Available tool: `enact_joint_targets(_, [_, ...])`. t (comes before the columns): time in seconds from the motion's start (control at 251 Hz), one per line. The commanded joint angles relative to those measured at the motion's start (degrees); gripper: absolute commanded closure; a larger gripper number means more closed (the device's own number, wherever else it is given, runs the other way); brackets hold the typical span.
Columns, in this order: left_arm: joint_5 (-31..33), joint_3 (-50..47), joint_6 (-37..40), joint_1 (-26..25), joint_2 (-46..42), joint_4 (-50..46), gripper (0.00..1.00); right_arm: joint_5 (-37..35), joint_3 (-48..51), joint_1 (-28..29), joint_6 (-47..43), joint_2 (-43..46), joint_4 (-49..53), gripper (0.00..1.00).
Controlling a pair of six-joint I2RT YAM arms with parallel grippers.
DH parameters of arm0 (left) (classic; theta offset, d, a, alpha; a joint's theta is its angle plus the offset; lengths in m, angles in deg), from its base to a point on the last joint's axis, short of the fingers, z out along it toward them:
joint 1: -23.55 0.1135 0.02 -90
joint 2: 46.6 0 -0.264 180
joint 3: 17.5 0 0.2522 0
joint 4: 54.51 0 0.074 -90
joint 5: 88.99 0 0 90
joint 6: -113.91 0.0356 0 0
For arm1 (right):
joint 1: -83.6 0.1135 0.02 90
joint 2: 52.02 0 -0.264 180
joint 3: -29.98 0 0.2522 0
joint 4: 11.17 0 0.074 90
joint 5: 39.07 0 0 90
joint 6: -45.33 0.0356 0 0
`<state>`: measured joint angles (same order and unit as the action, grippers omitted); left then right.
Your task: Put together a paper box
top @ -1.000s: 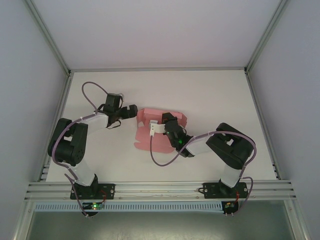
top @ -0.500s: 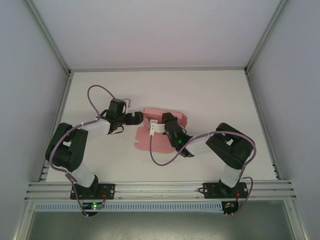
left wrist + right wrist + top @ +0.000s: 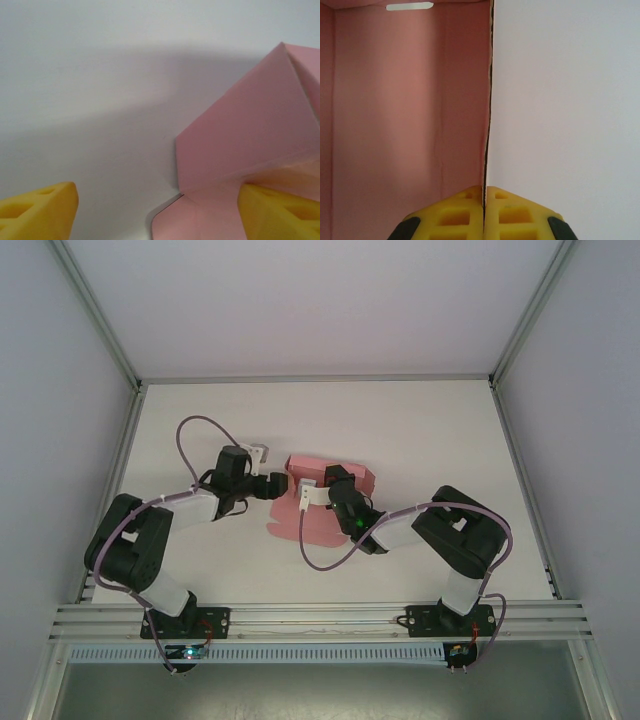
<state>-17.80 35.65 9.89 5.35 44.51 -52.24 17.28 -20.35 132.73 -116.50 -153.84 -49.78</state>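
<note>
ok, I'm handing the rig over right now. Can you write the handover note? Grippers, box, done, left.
Left gripper: open at the left edge of the paper box, one finger over a pink flap, nothing gripped.
Right gripper: shut on a thin card wall of the box, pinched edge-on.
Box: middle of the table, between the arms, partly folded, not closed.
Done: at least one wall raised.
Left: likely fold up the left-side flap, tuck the tabs, close the box.

No legible text, no labels, no brands, numbers or signs to read
</note>
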Motion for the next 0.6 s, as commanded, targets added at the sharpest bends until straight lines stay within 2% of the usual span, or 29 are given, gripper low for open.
enact_joint_targets(0.0, [-3.87, 1.57, 3.73, -1.05, 1.56, 6.5, 0.21, 0.32, 0.31, 0.97, 1.8, -0.05, 6.11, 1.0])
enact_joint_targets(0.104, [-3.58, 1.86, 4.4, -1.57, 2.66, 7.97, 0.23, 0.98, 0.55, 1.0, 2.0, 0.38, 6.95, 1.0])
enact_joint_targets(0.164, [-3.52, 1.67, 4.42, -1.99, 2.98, 9.62, 0.27, 1.52, 0.46, 0.99, 2.58, 0.66, 8.22, 1.0])
enact_joint_targets(0.263, [-2.58, 0.7, 5.06, -3.34, 3.26, 13.42, 0.27, 2.27, 0.5, 1.0, 3.52, 1.14, 9.8, 1.0])
enact_joint_targets(0.415, [3.73, -0.17, 6.52, -6.21, 4.48, 17.53, 0.28, 2.86, 0.53, 1.02, 4.46, 1.56, 11.41, 1.0])
enact_joint_targets(0.511, [4.94, 0.63, 6.41, -6.62, 5.56, 17.23, 0.31, 2.97, 0.33, 0.98, 4.85, 1.73, 12.54, 1.0])
enact_joint_targets(0.599, [5.35, 0.69, 6.29, -6.6, 6.14, 17.27, 0.38, 2.97, 0.26, 1.0, 5.17, 1.89, 13.22, 1.0])
